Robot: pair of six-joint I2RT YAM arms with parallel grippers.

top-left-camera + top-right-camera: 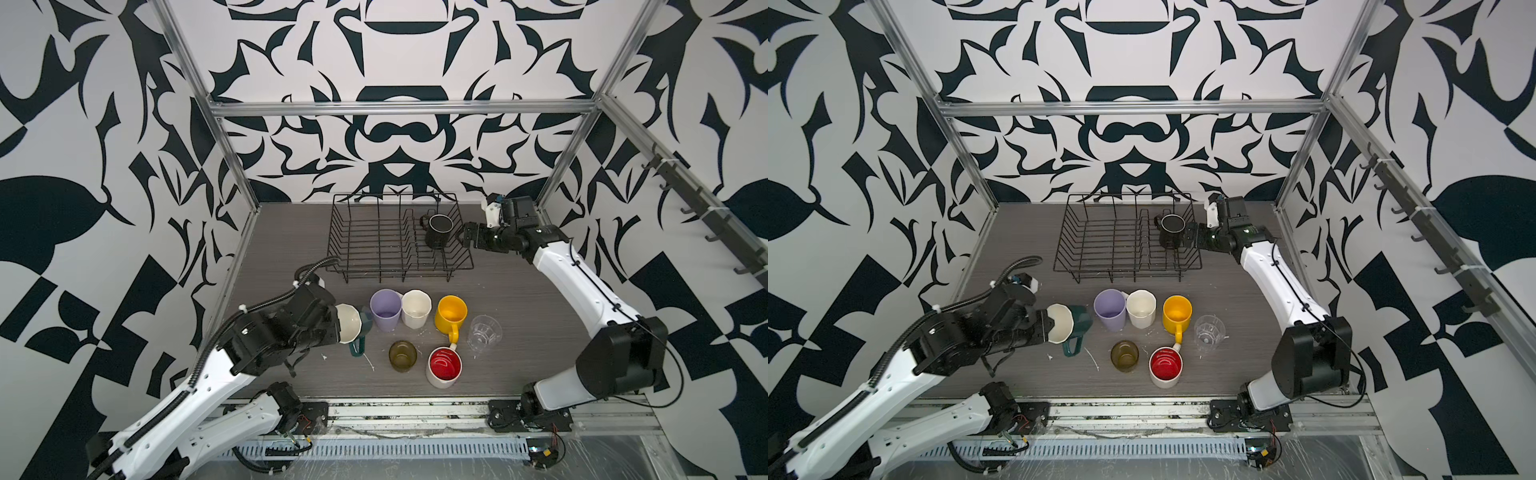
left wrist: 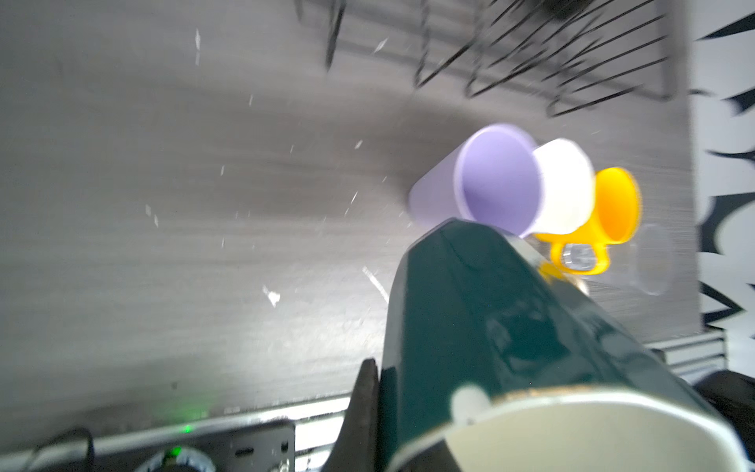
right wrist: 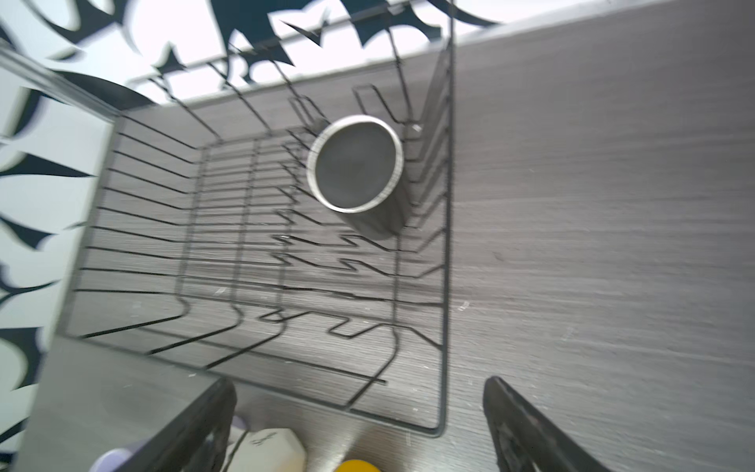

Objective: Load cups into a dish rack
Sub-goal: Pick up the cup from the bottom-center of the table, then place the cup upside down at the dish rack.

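My left gripper (image 1: 338, 323) is shut on the rim of a dark-green mug with a cream inside (image 1: 350, 325), held tilted on its side well above the table; one finger (image 2: 363, 408) presses its outer wall (image 2: 490, 327). A black mug (image 1: 438, 230) stands upright in the right end of the black wire dish rack (image 1: 365, 245). My right gripper (image 1: 463, 239) is open and empty just outside the rack's right side, in the right wrist view (image 3: 361, 388) over the rack's corner.
In front of the rack stand a lilac tumbler (image 1: 386, 309), a white faceted mug (image 1: 415, 308), a yellow mug (image 1: 451, 313) and a clear glass (image 1: 483, 332). Nearer the front are an olive-brown glass (image 1: 402, 355) and a white mug with a red inside (image 1: 444, 368).
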